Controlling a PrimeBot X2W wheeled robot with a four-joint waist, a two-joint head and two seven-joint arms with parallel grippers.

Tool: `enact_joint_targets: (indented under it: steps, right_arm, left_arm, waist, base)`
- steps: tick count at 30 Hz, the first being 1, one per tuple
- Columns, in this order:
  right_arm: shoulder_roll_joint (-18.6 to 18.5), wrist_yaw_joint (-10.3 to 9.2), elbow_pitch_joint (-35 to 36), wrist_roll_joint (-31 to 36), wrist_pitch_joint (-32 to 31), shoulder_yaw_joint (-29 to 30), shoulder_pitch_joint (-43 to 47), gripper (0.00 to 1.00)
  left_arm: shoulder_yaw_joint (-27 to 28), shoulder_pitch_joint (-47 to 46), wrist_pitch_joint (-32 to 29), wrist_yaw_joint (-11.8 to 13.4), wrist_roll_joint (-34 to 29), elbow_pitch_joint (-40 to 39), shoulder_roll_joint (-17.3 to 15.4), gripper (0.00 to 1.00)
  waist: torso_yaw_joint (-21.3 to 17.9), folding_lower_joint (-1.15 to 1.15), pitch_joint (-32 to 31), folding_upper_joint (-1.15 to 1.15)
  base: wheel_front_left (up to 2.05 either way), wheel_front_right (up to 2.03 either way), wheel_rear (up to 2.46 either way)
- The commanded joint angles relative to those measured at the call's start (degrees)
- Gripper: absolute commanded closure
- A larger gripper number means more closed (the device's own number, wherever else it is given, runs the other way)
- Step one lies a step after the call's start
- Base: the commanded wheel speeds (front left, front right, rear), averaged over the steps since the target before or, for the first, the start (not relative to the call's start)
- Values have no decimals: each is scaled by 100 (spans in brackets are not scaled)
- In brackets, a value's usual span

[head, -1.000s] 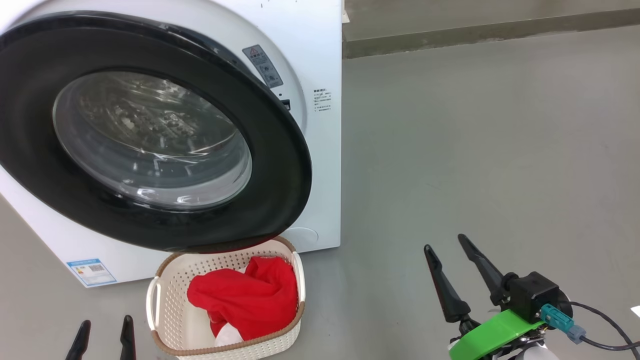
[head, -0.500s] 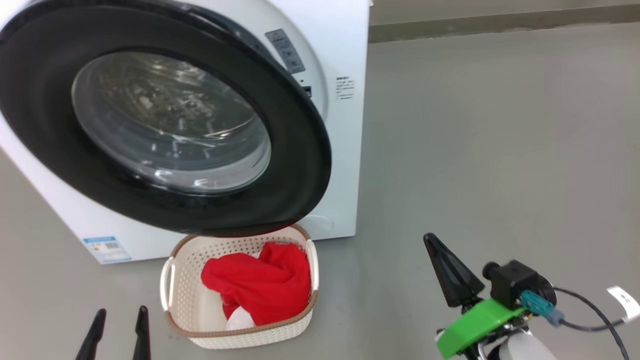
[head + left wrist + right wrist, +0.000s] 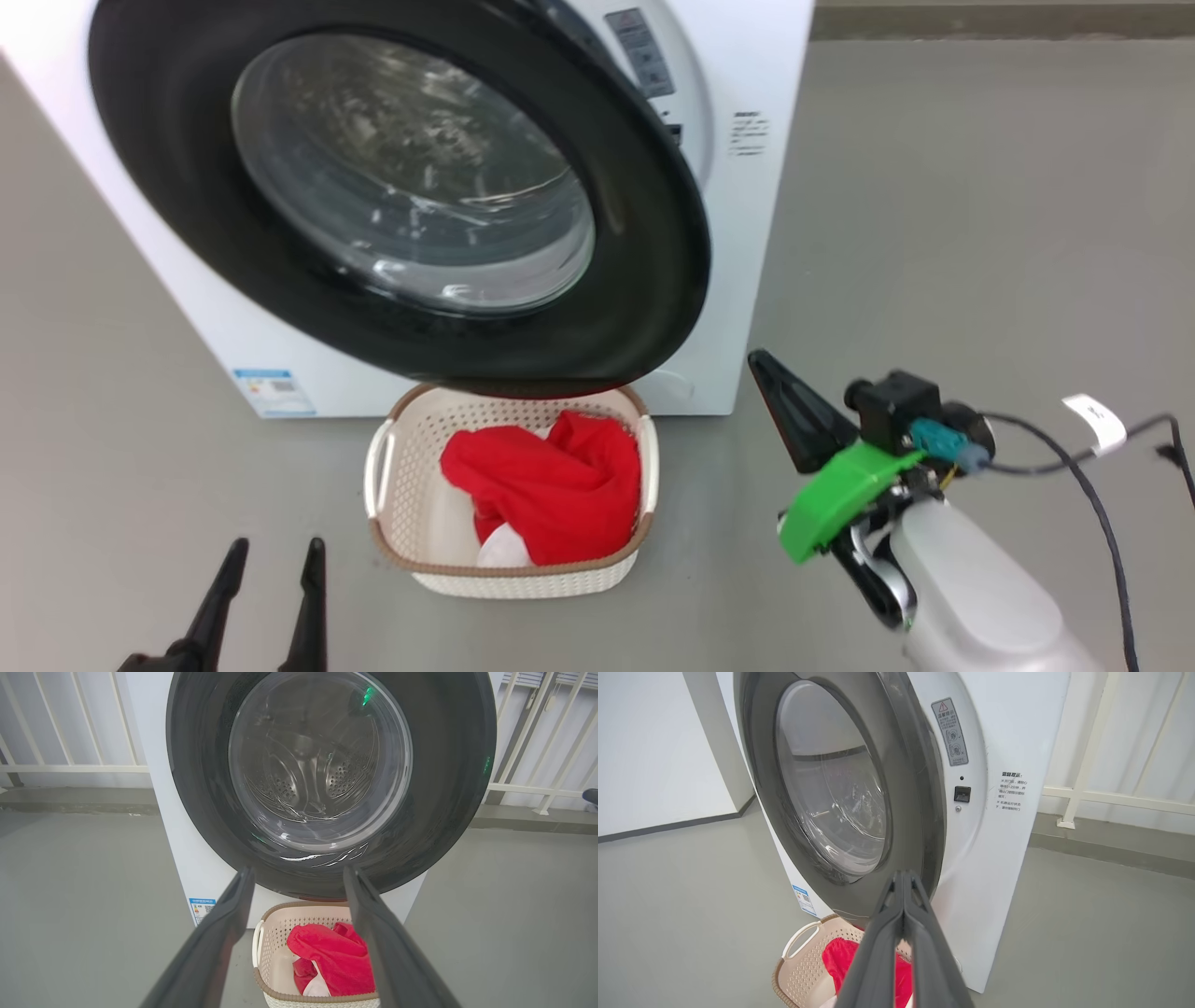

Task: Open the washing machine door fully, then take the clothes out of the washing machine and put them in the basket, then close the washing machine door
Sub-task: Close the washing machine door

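**Head view**
- Washer (image 3: 766,233): white, upper left of my feed, with a blue label (image 3: 274,390) low on its front.
- Door (image 3: 644,280): black rim, clear glass. It is ajar, swung partway out from the washer front. Its lower edge overhangs the far rim of the basket.
- Basket (image 3: 509,567): upright on the floor (image 3: 980,233), just in front of the washer.
- Clothes (image 3: 551,485): red with a white patch, all inside the basket, heaped toward its right side.
- Left gripper (image 3: 277,546): lower left, near the basket. Its fingers are parted with nothing between them.
- Right gripper (image 3: 758,360): right of the basket and apart from it. Its fingers are pressed into a single point, holding nothing. A black cable (image 3: 1092,504) trails from its wrist.

**Left wrist view**
- Left gripper (image 3: 299,870): fingers spread wide and empty. I see the door and basket between them.
- Door (image 3: 444,788): faces me, with the steel drum (image 3: 317,765) visible through the glass.
- Basket (image 3: 280,905): below the door, with the clothes (image 3: 336,956) in it.
- Railing (image 3: 70,767): white, behind the washer.

**Right wrist view**
- Right gripper (image 3: 903,875): fingers flat against each other, gripping nothing, aimed at the door's lower right edge.
- Door (image 3: 906,788): seen at an angle, standing off the washer (image 3: 994,858) front.
- Sticker (image 3: 950,730) and latch socket (image 3: 962,794): on the washer front, just right of the door.
- Basket (image 3: 803,956): at the bottom, with the clothes (image 3: 840,956) inside, partly behind my fingers.
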State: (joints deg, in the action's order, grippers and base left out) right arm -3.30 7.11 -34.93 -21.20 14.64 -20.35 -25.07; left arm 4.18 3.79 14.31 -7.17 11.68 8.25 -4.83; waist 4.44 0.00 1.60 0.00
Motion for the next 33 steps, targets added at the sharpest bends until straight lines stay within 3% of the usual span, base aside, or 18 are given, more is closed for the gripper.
enact_joint_targets:
  steps: [1,14,33]
  right_arm:
    - [37,37,-95,-70,36,-184,-375,100]
    - [41,37,-927,-343,36,-468,-2003,100]
    - [-122,37,-1434,14,36,-42,-3390,100]
  left_arm:
    - [113,-304,69,-31,42,-94,-112,0]
    - [-316,-789,69,-32,151,98,-185,0]
    - [-703,-1395,69,-32,306,258,-226,0]
  waist:
    - [268,0,203,0]
    - [830,0,923,0]
    - [1165,0,1669,0]
  base:
    - [0,0,0]
    - [0,0,0]
    - [0,0,0]
